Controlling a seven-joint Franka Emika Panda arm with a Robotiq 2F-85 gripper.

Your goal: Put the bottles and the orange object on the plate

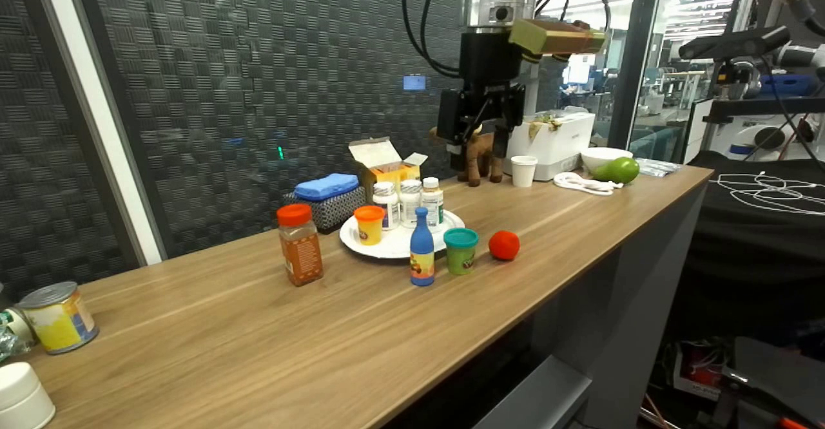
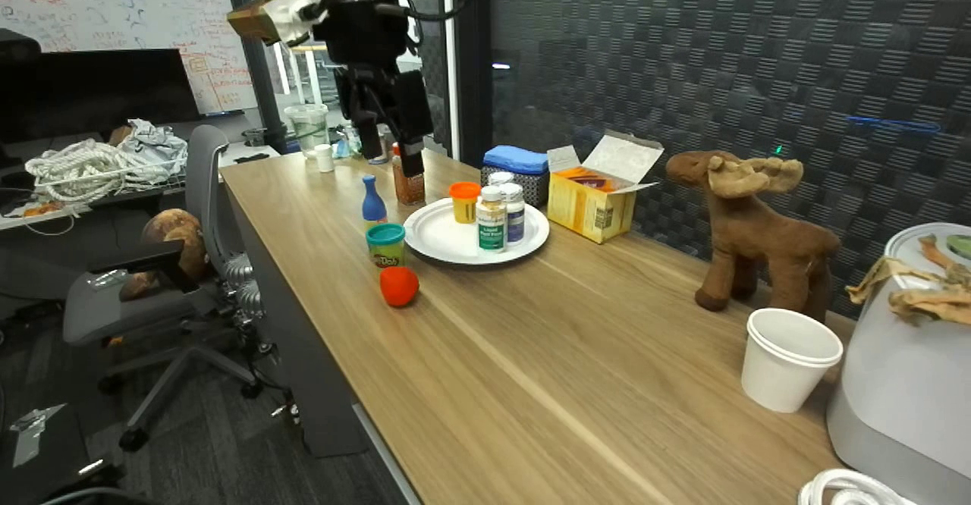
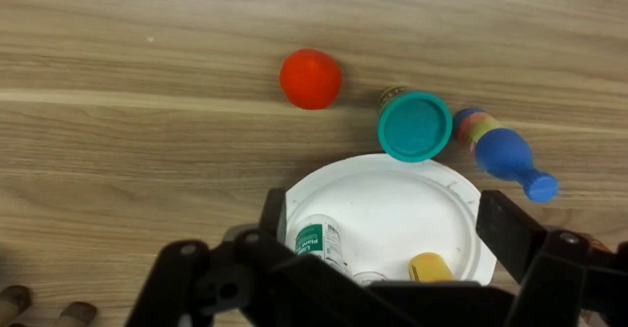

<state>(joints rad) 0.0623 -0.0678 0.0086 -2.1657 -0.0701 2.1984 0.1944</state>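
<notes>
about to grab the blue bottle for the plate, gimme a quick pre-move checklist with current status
End effector open, nothing held: ok
Blue bottle upright: ok
Bottle lined up between the jaws: not ok, outside them in the wrist view
Gap to green tub enough for gripping: cannot tell, they stand close
Red ball clear of bottle: ok, beyond the green tub
Bare space on the plate: ok

Flat round white plate (image 3: 407, 209), on it three white plastic bottles (image 1: 410, 206), round yellow tub with orange lid (image 1: 370, 228), near it blue long-necked bottle (image 1: 422, 250), round green tub (image 1: 460, 255), tall red-brown jar (image 1: 301, 247), all standing up
</notes>
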